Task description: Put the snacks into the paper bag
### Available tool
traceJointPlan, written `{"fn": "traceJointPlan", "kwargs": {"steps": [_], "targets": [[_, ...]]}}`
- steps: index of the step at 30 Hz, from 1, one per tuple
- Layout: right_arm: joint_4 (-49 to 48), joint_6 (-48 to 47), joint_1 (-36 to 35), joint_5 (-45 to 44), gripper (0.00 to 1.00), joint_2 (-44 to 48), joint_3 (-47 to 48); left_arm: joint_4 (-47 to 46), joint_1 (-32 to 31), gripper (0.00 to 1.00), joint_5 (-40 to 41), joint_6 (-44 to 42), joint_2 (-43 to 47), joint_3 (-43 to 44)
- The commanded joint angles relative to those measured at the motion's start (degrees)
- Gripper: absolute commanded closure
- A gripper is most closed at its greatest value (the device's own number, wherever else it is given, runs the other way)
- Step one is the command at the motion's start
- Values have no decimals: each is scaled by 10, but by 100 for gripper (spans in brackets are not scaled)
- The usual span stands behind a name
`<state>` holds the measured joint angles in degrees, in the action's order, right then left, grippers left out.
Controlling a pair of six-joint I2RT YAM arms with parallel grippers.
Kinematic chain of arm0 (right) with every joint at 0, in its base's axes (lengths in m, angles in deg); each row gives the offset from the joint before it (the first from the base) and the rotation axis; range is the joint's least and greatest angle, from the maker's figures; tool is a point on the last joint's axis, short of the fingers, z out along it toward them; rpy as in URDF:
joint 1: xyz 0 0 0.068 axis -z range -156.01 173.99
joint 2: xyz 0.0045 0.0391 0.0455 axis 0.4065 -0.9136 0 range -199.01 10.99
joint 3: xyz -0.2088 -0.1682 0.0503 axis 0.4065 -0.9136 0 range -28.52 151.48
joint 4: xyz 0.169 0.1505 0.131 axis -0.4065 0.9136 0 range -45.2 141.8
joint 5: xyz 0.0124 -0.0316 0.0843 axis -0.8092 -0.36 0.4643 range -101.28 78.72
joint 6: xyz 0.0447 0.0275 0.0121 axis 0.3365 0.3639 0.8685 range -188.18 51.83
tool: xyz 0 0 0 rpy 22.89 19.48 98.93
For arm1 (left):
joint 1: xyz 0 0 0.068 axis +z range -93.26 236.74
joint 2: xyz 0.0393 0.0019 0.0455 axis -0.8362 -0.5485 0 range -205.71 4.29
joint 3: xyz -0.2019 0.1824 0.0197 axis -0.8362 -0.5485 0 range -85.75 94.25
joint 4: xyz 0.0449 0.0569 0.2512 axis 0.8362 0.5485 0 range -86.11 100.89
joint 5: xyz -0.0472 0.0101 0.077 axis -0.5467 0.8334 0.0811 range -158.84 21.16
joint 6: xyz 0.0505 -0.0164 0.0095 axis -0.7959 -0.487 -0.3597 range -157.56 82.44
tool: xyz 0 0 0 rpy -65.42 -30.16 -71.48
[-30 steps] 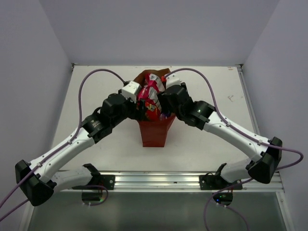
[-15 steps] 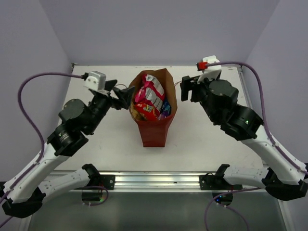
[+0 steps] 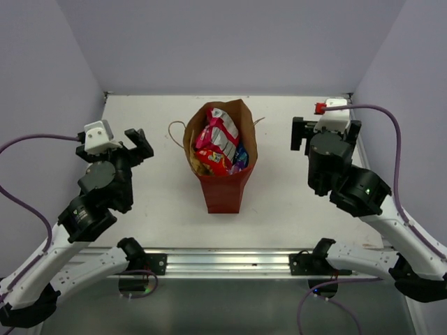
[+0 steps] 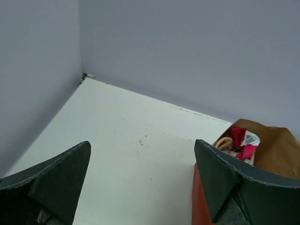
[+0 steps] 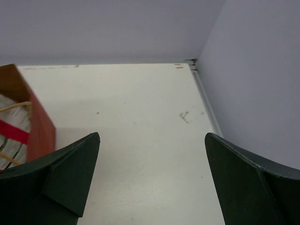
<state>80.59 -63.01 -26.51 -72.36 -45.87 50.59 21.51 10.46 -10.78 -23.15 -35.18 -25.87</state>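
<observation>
1. Top view: the red-brown paper bag (image 3: 225, 190) stands upright mid-surface (image 3: 154, 199). Slick, crinkly foil snacks (image 3: 218, 139) fill its mouth; the topmost could slide out.
2. Left wrist: the left end effector (image 4: 140, 154) is released and empty, with the bag beside it.
3. Right wrist: the right end effector (image 5: 152, 145) is released and empty. A knock might topple the light paper.

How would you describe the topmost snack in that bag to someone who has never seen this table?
Find the tall red-brown paper bag standing open in the middle of the white table. In its mouth, toward the far side, lies a pink-and-silver foil packet. It is the biggest packet showing, unlike the smaller red colourful packet nearer and the bluish-purple packet at the right.
</observation>
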Motion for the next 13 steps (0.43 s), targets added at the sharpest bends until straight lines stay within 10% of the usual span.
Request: {"fn": "traceJointPlan", "kwargs": {"steps": [1,13], "targets": [[-37,-45,1,-169,1,36,-17,18,0,4,100,20,18,9],[-17,-26,1,-147,1,60,-30,2,0,2,91,-9,11,7]]}}
